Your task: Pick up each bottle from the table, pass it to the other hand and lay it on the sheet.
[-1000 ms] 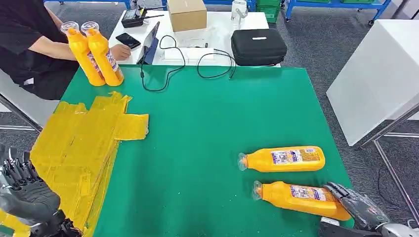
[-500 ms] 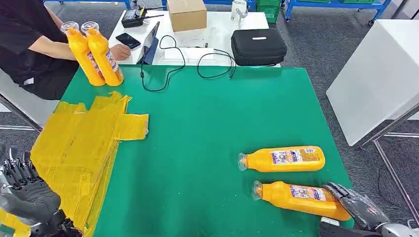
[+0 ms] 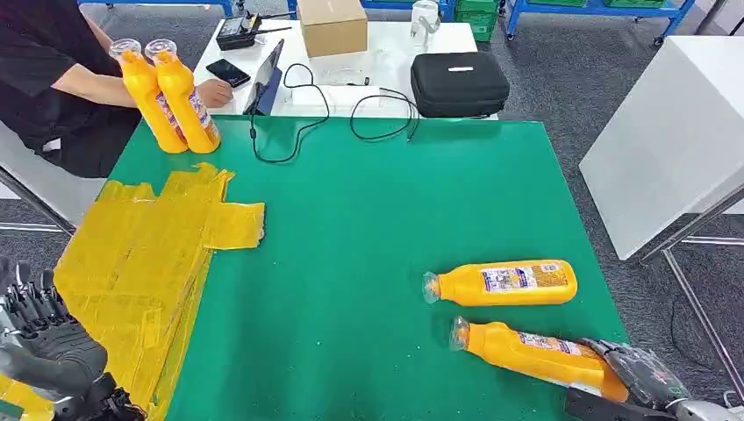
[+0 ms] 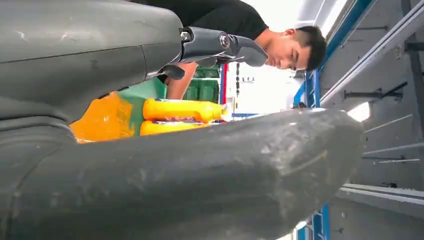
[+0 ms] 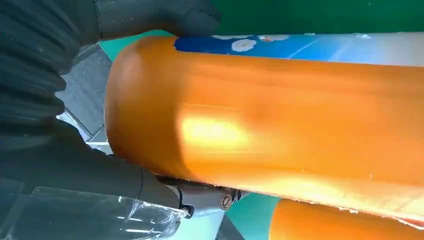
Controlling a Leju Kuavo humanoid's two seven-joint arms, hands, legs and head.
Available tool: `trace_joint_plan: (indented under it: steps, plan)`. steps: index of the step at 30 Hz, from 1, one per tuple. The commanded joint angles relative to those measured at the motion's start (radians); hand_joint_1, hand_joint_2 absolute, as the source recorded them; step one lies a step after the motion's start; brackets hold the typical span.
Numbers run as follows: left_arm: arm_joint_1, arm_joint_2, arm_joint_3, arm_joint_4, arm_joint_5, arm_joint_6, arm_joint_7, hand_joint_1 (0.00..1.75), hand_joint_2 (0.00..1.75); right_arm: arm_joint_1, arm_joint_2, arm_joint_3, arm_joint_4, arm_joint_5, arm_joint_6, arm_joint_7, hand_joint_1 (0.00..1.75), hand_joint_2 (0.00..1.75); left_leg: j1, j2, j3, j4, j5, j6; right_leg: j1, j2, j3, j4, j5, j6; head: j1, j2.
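Pickup step: the right hand (image 3: 639, 375) had closed around the base of the near bottle (image 3: 526, 353) at the worktop's near right corner. The left hand (image 3: 44, 342) waited empty, fingers apart, beside the sheet (image 3: 140, 254). Next, I'd judge: lift and hand across.

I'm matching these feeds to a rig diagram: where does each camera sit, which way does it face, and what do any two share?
Head view: high on the body, looking forward and down at the green table; left hand and right hand show.
Left wrist view: behind the left hand, facing across the table at two upright orange plastic bottles and a person.
Right wrist view: behind the right hand, against the nearer lying orange bottle.
Shared: head and right wrist views both show that bottle.
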Motion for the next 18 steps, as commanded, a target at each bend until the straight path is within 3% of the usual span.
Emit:
trace_joint_plan:
  steps: [1,4,7,18]
  plan:
    - [-0.026,0.026,0.018,0.055,0.002,-0.011,0.004,0.00,0.00,-0.015,-0.007,0.141,0.068,-0.064,-0.064,0.038,1.75,1.75,0.001,0.000,0.002,-0.002,0.001,-0.002,0.001,-0.001,0.003,-0.002,0.001,-0.001,0.000,0.000]
    - [-0.016,0.019,0.030,0.044,-0.001,-0.013,0.004,0.00,0.00,-0.067,0.072,0.147,0.098,-0.149,-0.130,0.008,1.75,1.75,0.001,0.002,0.002,-0.002,0.001,-0.002,0.001,0.001,0.005,-0.003,0.001,-0.001,0.000,0.000]
    - [-0.013,0.018,0.042,0.033,0.005,-0.022,0.004,0.00,0.00,-0.031,0.090,0.085,0.010,-0.394,-0.105,-0.098,1.75,1.75,0.002,0.004,0.003,-0.002,0.000,-0.003,0.002,0.002,0.013,-0.004,0.002,-0.001,0.000,0.000]
    - [-0.013,0.018,0.042,0.033,0.005,-0.022,0.004,0.00,0.00,-0.031,0.090,0.085,0.010,-0.394,-0.105,-0.098,1.75,1.75,0.001,0.002,0.000,-0.001,0.001,-0.002,0.001,0.001,0.010,-0.001,0.001,0.000,0.000,0.000]
